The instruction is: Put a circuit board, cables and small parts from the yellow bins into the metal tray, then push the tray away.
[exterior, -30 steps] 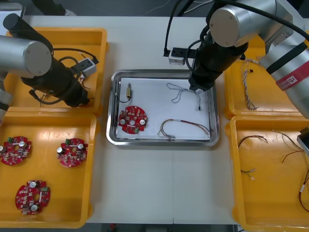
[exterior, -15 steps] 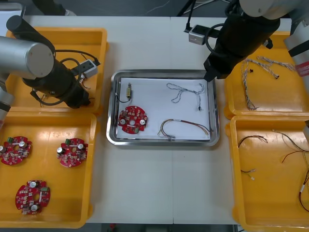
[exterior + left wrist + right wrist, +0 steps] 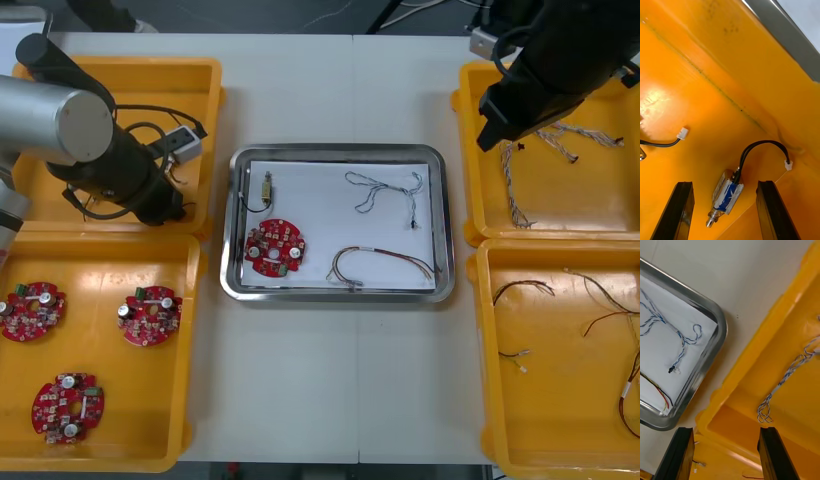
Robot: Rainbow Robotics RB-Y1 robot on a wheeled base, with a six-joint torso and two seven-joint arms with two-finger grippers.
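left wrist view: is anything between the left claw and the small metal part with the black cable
Nothing visible does. The open left claw hangs over the small metal part, which lies uncovered on the yellow bin floor.

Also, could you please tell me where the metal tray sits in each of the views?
Front view: metal tray mid-table, between the yellow bins.
Right wrist view: its rounded corner, beside a bin, beyond the right claw.
Left wrist view: grey strip past the bin wall, likely its rim.
Shared: the yellow bins.

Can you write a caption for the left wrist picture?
Left tool open over a small metal part with a black cable in a yellow bin.
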